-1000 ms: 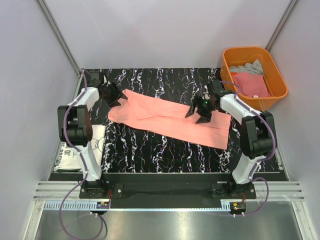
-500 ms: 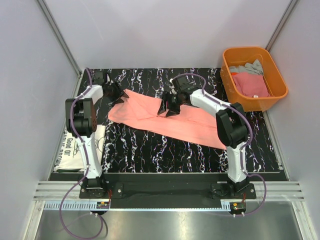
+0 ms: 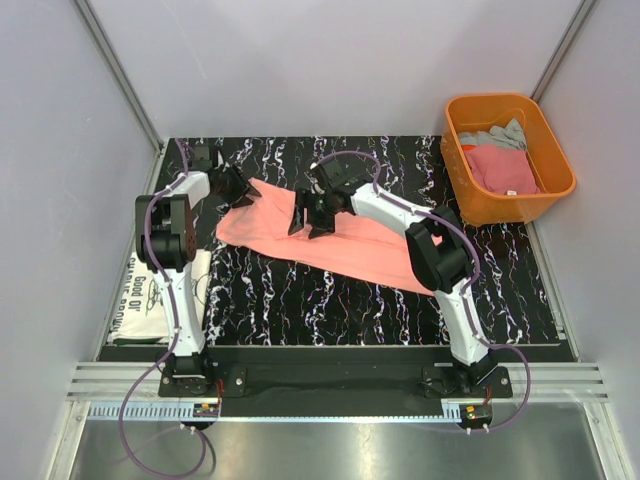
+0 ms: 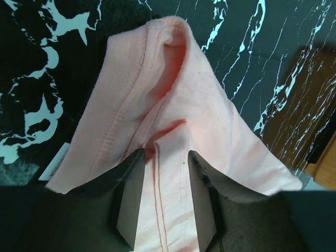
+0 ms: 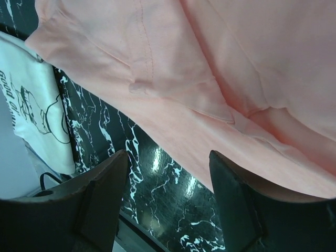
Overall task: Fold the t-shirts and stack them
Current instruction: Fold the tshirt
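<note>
A salmon-pink t-shirt (image 3: 340,245) lies spread across the black marble table (image 3: 300,300). My left gripper (image 3: 243,192) is at the shirt's far left corner. In the left wrist view its jaws (image 4: 165,155) are closing on a hemmed fold of the shirt (image 4: 173,94), which rises in a peak beyond them. My right gripper (image 3: 310,218) hovers over the shirt's left-middle part. In the right wrist view it (image 5: 168,155) is open and empty above the shirt's near edge (image 5: 210,79). A white t-shirt with black lettering (image 3: 160,295) lies at the table's left edge and also shows in the right wrist view (image 5: 37,110).
An orange plastic tub (image 3: 500,205) stands at the back right, holding a deeper pink t-shirt (image 3: 503,168) and a grey one (image 3: 497,135). Grey walls enclose the table on three sides. The arm bases stand at the near edge.
My right gripper has moved left along the pink shirt, from its right end to its left-middle part. The left gripper has stayed at the far left corner.
</note>
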Controlling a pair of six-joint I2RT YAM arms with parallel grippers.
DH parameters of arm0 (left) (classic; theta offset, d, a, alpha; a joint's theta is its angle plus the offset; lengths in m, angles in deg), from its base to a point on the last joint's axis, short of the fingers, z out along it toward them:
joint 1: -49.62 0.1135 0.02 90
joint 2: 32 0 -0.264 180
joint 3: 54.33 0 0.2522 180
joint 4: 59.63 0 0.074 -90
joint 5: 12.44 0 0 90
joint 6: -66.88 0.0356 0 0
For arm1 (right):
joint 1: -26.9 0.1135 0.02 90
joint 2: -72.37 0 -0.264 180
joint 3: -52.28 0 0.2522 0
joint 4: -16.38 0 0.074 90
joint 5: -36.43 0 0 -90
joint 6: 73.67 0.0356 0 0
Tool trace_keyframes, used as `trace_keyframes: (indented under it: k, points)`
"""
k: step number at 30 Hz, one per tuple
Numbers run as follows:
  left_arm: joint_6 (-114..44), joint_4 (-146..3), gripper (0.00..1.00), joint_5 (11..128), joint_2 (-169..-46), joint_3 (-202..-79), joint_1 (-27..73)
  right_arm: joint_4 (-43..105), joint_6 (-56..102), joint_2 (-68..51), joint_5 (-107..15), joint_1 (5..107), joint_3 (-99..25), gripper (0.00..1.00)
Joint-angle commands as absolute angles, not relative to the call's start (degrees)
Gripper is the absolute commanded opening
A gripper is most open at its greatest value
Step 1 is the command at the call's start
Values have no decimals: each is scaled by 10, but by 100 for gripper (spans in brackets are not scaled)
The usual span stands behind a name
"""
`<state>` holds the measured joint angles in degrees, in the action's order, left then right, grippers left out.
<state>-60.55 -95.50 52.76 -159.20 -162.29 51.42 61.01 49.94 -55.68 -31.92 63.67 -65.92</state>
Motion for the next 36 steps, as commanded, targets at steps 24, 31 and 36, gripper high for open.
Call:
trace_keyframes:
  k: [24, 31, 36]
  points:
    - [-628, -904, 0, 508, -1563, -1643, 501, 541, 489, -562, -429, 688, -680, 64]
    - [-641, -904, 0, 497, -1549, -1635, 499, 585, 329, -569, -398, 688, -727, 55]
    - [-641, -904, 0, 500, -1543, -1627, 499, 630, 278, -612, -412, 695, -818, 49]
